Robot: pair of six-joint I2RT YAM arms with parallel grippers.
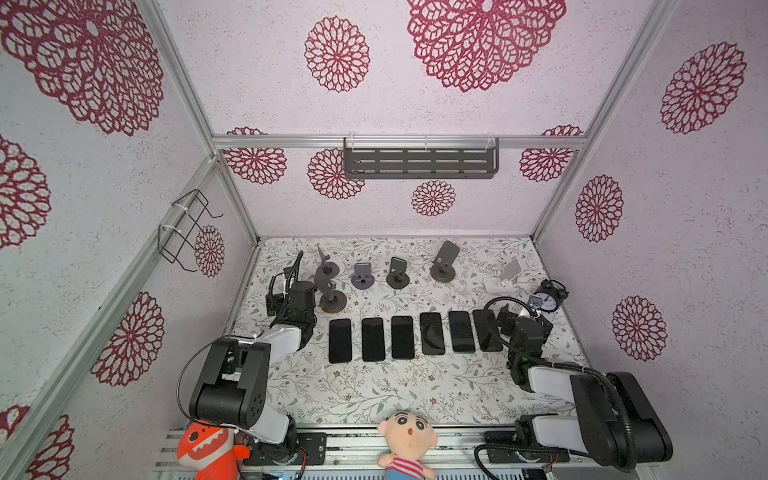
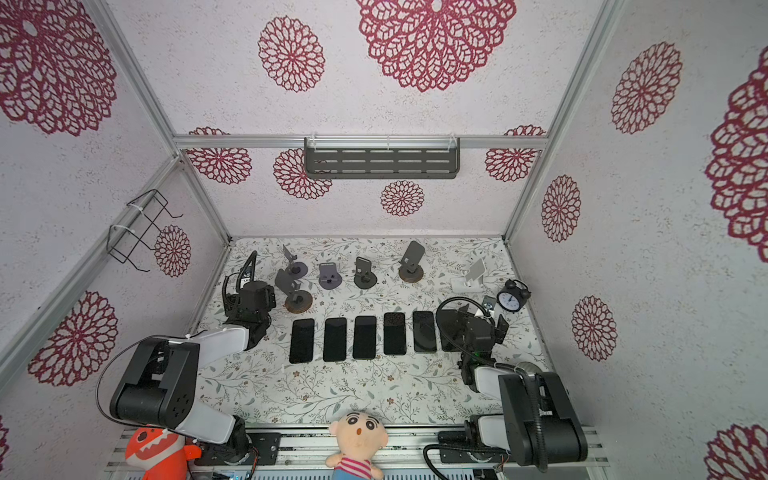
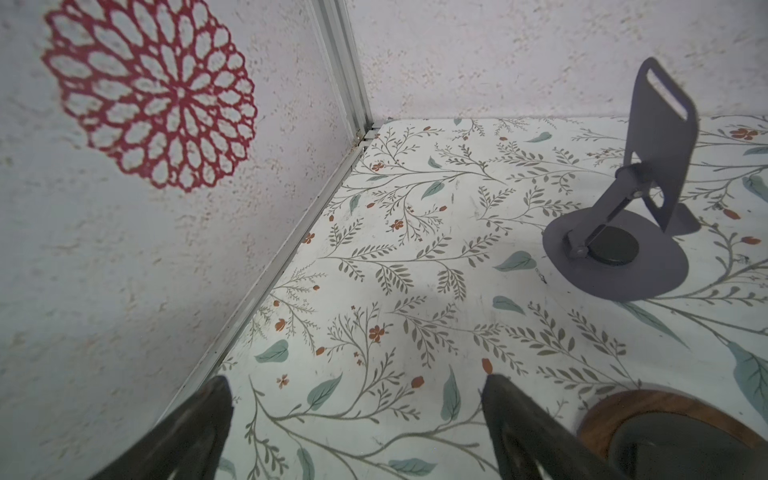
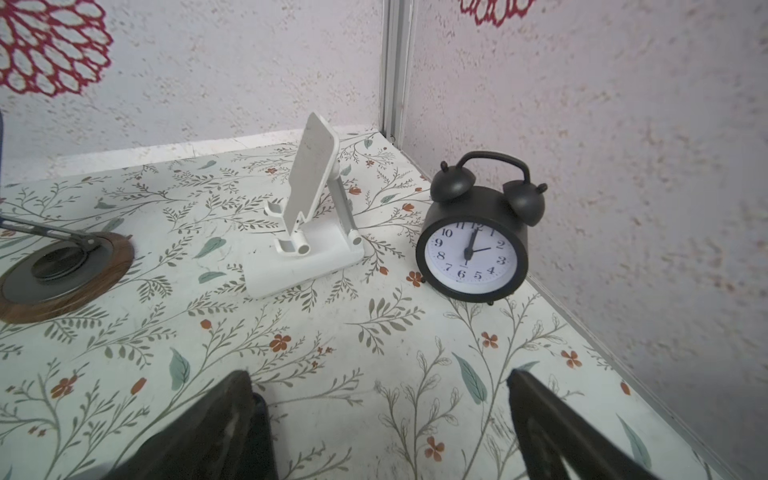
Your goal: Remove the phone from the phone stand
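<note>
No stand visibly carries a phone: white stand point(image 4: 307, 216) and grey stand point(image 3: 648, 166) are bare, and six phones point(image 1: 402, 337) lie flat in a row mid-counter point(image 1: 374, 395), long axes 12–6 in both top views. Left end effector point(image 3: 357, 386) and right end effector point(image 4: 380, 378) are both spread wide, nothing btwn the fingers. Row sits approx. 4 o'clock of the left, 8 o'clock of the right. The right is nearer, w/ the end phone point(image 1: 482, 332) just beside it. Removal prob. already done.
</note>
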